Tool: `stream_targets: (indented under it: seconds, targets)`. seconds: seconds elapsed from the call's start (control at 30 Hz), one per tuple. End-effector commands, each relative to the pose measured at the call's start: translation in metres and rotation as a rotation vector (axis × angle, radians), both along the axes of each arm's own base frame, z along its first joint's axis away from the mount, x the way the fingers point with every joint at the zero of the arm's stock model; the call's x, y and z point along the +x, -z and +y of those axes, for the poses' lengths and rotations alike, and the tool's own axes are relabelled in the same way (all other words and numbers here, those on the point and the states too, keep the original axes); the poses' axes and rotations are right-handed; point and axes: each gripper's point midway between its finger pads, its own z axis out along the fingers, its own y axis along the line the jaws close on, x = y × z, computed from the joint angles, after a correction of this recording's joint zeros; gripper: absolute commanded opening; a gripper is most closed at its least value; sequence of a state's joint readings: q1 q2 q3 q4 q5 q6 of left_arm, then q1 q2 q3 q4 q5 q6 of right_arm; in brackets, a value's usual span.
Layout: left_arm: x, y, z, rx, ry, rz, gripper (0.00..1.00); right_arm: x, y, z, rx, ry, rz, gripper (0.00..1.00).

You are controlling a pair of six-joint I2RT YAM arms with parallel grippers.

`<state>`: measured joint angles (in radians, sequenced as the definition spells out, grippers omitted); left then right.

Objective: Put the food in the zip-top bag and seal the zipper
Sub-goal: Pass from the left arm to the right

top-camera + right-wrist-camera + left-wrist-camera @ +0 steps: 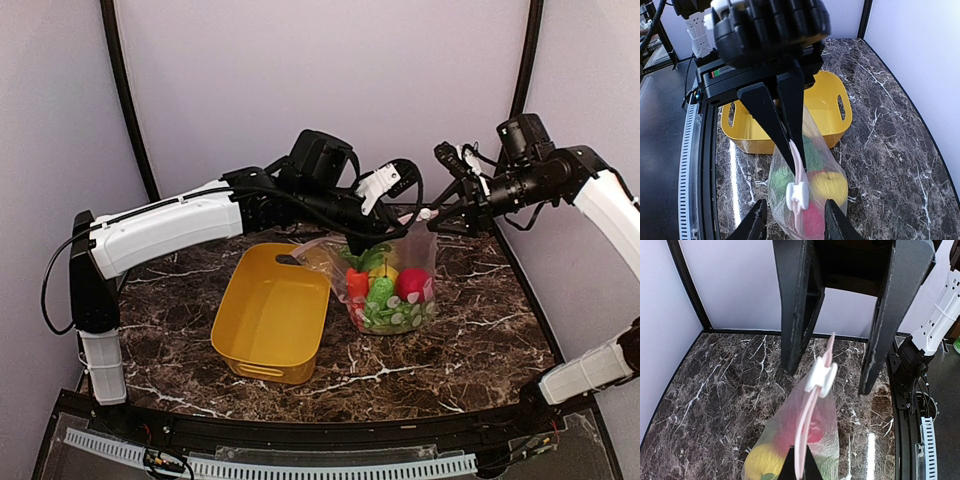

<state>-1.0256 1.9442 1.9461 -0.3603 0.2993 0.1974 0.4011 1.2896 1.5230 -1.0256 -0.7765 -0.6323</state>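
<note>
Left tool (791, 142): clenched. You have its two black fingers meeting in a point on the zipper (807, 425), the pinkish strip along the mouth of the zip-top bag (395, 290). Right tool (796, 216): released, with its fingers standing apart on either side of the same strip. The white slider (797, 192) sits between them and is clear of both in the right wrist view. Your two tools face each other along the strip, and the left tool's pinch is just beside the slider. The bag hangs from this held edge, its clear dotted walls sagging down toward the table (470, 340) — you cannot tell from these views whether its lower end bears on the marble. You also cannot tell how much of the zipper is pressed shut. The food is inside the bag: a yellow lemon (832, 185), a red round fruit (412, 285), an orange-red carrot (357, 283) and green pieces (380, 297) packed low against the plastic. Just beside the bag, on your left-arm side, the yellow tub (270, 315) stands upright on the table — handle slots in its end walls, long side toward the bag.
</note>
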Motion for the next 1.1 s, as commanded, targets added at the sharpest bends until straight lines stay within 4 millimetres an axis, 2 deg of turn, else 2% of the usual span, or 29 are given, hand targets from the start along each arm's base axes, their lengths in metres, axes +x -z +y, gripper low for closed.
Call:
stream_targets:
  seconds: [0.0,0.2,0.33,0.53,0.93,1.03,1.07]
  targets:
    - [-0.011,-0.035,0.006,-0.077,0.022,-0.02,0.01,-0.006,-0.009,0.009,0.046,-0.064,-0.013,0.35]
    - [-0.015,-0.034,0.003,-0.083,0.046,-0.003,0.01,-0.005,-0.01,0.01,0.054,-0.058,-0.031,0.26]
    - [-0.017,-0.034,0.002,-0.082,0.059,0.006,0.01,-0.004,-0.01,0.009,0.05,-0.05,-0.042,0.13]
    - [-0.017,-0.03,0.002,-0.071,0.06,0.016,0.01,0.0,-0.007,0.004,0.018,-0.022,-0.066,0.01]
    - [-0.009,-0.023,0.005,-0.063,0.038,0.041,0.01,-0.005,-0.007,-0.013,-0.027,0.021,-0.094,0.03]
    - [-0.008,-0.023,0.004,-0.064,0.036,0.042,0.01,-0.006,-0.006,-0.013,-0.028,0.018,-0.088,0.06]
    - [-0.008,-0.022,0.004,-0.062,0.036,0.043,0.01,-0.007,-0.005,-0.013,-0.026,0.014,-0.084,0.1]
